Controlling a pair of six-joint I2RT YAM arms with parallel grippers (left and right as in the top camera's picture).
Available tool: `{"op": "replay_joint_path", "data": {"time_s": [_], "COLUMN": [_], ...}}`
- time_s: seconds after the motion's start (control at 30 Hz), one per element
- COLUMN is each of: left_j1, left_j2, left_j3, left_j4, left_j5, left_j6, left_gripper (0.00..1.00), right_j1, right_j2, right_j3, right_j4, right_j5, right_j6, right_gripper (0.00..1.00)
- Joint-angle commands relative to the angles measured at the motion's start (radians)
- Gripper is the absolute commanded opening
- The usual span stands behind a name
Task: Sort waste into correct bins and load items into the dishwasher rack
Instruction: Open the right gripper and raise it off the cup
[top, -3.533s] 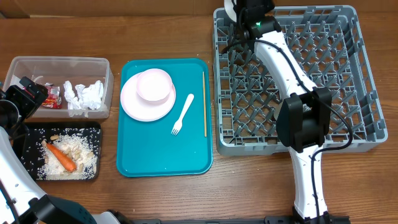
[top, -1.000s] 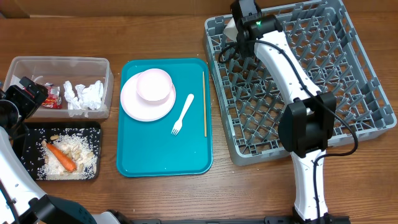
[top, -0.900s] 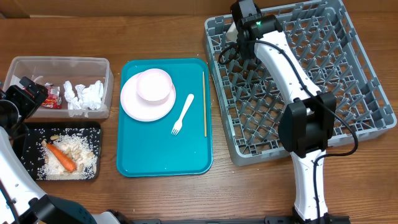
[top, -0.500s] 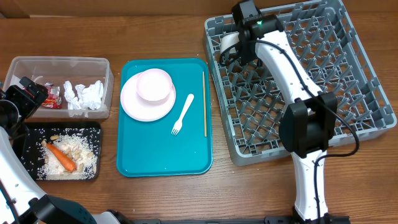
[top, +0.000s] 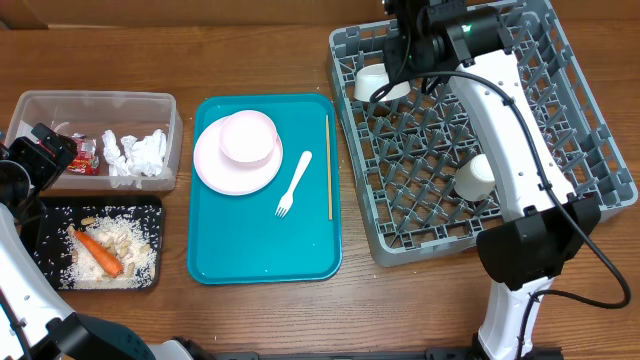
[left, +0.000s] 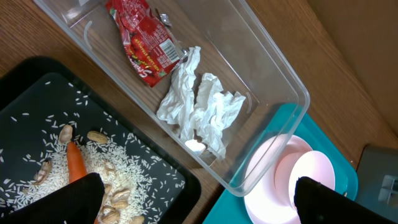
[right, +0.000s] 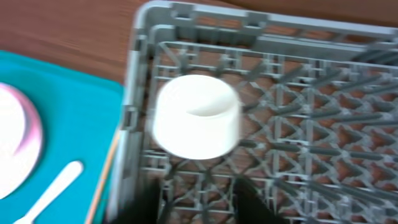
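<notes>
A small white bowl (top: 378, 82) (right: 196, 118) rests in the back-left corner of the grey dishwasher rack (top: 590, 150). My right gripper (top: 398, 60) (right: 199, 202) hovers close to it, fingers slightly apart with nothing between them; the view is blurred. A white cup (top: 472, 177) stands mid-rack. On the teal tray (top: 260, 250) lie a plate (top: 225, 175) with a bowl (top: 248, 137) on it, a fork (top: 294, 183) and a chopstick (top: 328, 165). My left gripper (top: 45, 150) (left: 199, 205) hangs open over the bins.
The clear tub (top: 100, 98) holds a red wrapper (left: 146, 40) and crumpled tissue (left: 199, 106). The black tray (top: 40, 215) in front of it holds a carrot (top: 98, 252) and rice (top: 130, 240). The rack sits skewed on the wooden table.
My right gripper let go of the white bowl in the rack's corner and drew back. The swinging arm uncovered the cup mid-rack. The left arm has not moved.
</notes>
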Motion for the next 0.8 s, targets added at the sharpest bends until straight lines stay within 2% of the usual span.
{"op": "replay_joint_path", "data": {"time_s": [0.0, 0.23, 0.5, 0.77], "left_j1": [0.000, 0.000, 0.000, 0.000], "left_j2": [0.001, 0.001, 0.001, 0.001], "left_j3": [0.023, 0.023, 0.023, 0.023], "left_j4": [0.001, 0.001, 0.001, 0.001], "left_j5": [-0.007, -0.007, -0.007, -0.007], "left_j6": [-0.005, -0.006, -0.006, -0.006], "left_gripper": [1.00, 1.00, 1.00, 1.00], "right_j1": [-0.001, 0.000, 0.000, 0.000], "right_j2": [0.004, 0.007, 0.007, 0.008], "right_j3": [0.001, -0.069, -0.236, -0.304], "right_j4": [-0.018, -0.010, 0.240, 0.368], "right_j5": [-0.122, -0.126, -0.126, -0.122], "right_j6": [0.065, 0.127, 0.132, 0.135], "right_gripper": [0.04, 0.04, 0.04, 0.04]}}
